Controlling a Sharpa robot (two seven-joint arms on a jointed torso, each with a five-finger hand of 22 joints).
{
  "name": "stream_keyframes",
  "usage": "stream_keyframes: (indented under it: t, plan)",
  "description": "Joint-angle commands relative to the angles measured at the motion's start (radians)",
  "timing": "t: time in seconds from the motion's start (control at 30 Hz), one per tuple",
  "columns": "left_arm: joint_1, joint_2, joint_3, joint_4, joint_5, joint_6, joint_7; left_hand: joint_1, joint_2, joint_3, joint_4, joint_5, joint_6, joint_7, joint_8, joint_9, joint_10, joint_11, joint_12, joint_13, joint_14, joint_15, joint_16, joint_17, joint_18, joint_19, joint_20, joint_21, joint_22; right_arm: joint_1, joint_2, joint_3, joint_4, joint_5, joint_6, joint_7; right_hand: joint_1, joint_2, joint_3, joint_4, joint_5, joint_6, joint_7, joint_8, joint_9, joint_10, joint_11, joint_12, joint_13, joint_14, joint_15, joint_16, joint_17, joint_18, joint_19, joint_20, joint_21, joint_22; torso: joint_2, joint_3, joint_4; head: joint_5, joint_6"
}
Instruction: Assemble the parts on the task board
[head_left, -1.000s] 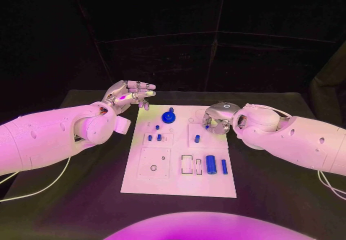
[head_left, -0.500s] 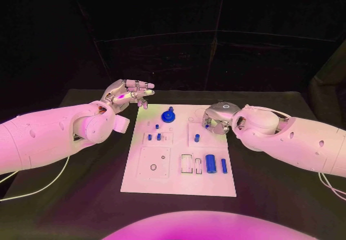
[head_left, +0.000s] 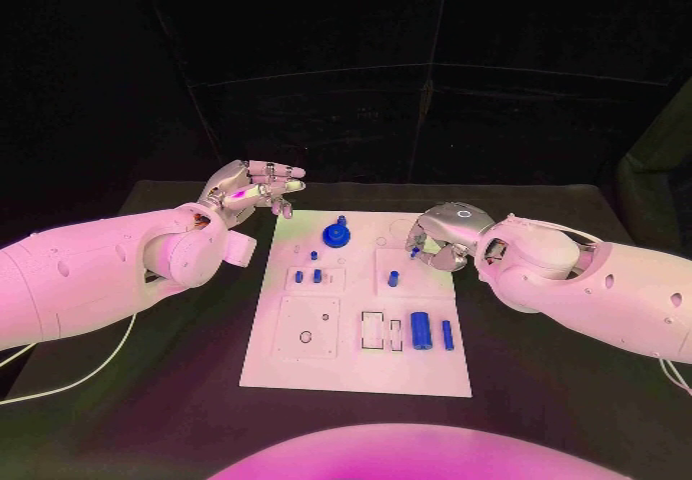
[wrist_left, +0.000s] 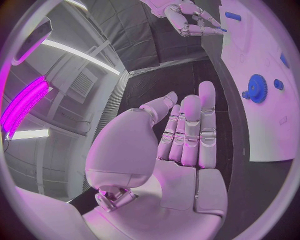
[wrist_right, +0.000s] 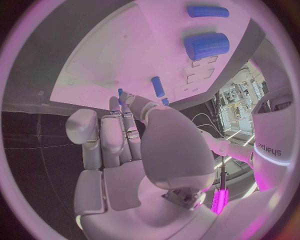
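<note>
Right hand, pinching a small blue pin between thumb and finger, has risen slightly above the white task board over the last second, its arm shifting outward. Left hand stays spread and empty over the dark tabletop beside the board's far left corner, near the blue gear-shaped part; the pin is apparently not yet seated.

The left arm reaches in from the left, its left hand raised with the palm open, fingers straight, close together and holding nothing. The right arm comes in from the right, its wrist bent so the right hand points downward, fingers drawn together with the thumb folded against them, pinching a small blue pin at their tips.
</note>
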Motion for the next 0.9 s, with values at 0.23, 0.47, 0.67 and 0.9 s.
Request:
stream_keyframes:
  t: [0.23,0.47,0.67,0.9]
  plan:
    - [0.002,0.001,0.001,0.001,0.006,0.002,0.011,0.002,0.007,-0.005,-0.002,-0.002,0.000,0.008,0.004,-0.002,-0.006,0.003,0.007,-0.001,-0.007,0.001,-0.004,-0.002,0.013,-0.007,0.001,-0.006,-0.002,0.003,-0.030,0.006,0.120,0.059,-0.076,0.008,-0.006,-0.001,0.009,-0.004,0.002,0.004,0.002,-0.006,-0.001,0.004,0.001,-0.002,-0.002,0.032,-0.005,0.001,0.000,-0.021,0.009,-0.001,0.009,0.011,0.000,-0.0011,0.0003,0.015,-0.001]
    - [0.002,0.004,0.001,0.007,0.006,0.003,0.011,0.002,0.007,-0.005,-0.002,-0.002,0.000,0.008,0.004,-0.002,-0.006,0.003,0.007,-0.001,-0.007,0.001,-0.004,-0.002,0.013,-0.007,0.001,-0.006,-0.002,0.003,0.018,0.007,0.180,0.082,-0.064,0.028,-0.007,-0.001,0.011,-0.005,0.003,0.004,0.002,-0.007,-0.002,0.004,0.001,-0.002,-0.003,0.032,-0.005,0.001,0.000,-0.021,0.009,-0.001,0.010,0.011,0.002,-0.0015,0.0039,0.033,-0.010]
    - [0.002,0.008,0.001,0.012,0.006,0.004,0.010,0.002,0.007,-0.005,-0.002,-0.002,0.000,0.008,0.004,-0.002,-0.006,0.003,0.007,-0.001,-0.007,0.001,-0.004,-0.002,0.013,-0.007,0.001,-0.006,-0.002,0.003,0.088,0.005,0.172,0.097,-0.024,0.055,-0.008,-0.003,0.012,-0.007,0.005,0.003,0.003,-0.009,-0.002,0.003,0.002,-0.004,-0.004,0.032,-0.004,0.000,-0.002,-0.021,0.009,0.000,0.011,0.010,0.001,-0.0046,0.0062,0.054,-0.018]
    - [0.002,0.015,0.001,0.012,0.006,0.005,0.009,0.002,0.007,-0.006,-0.003,-0.002,0.000,0.009,0.004,-0.002,-0.008,0.004,0.007,-0.001,-0.007,0.002,-0.004,-0.003,0.013,-0.007,0.001,-0.007,-0.002,-0.021,0.177,-0.001,0.118,0.093,0.023,0.073,-0.008,-0.002,0.014,-0.009,0.007,0.002,0.004,-0.010,-0.003,0.003,0.003,-0.005,-0.005,0.032,-0.004,0.000,-0.002,-0.022,0.009,0.000,0.013,0.013,0.002,-0.0027,0.0034,0.080,-0.032]
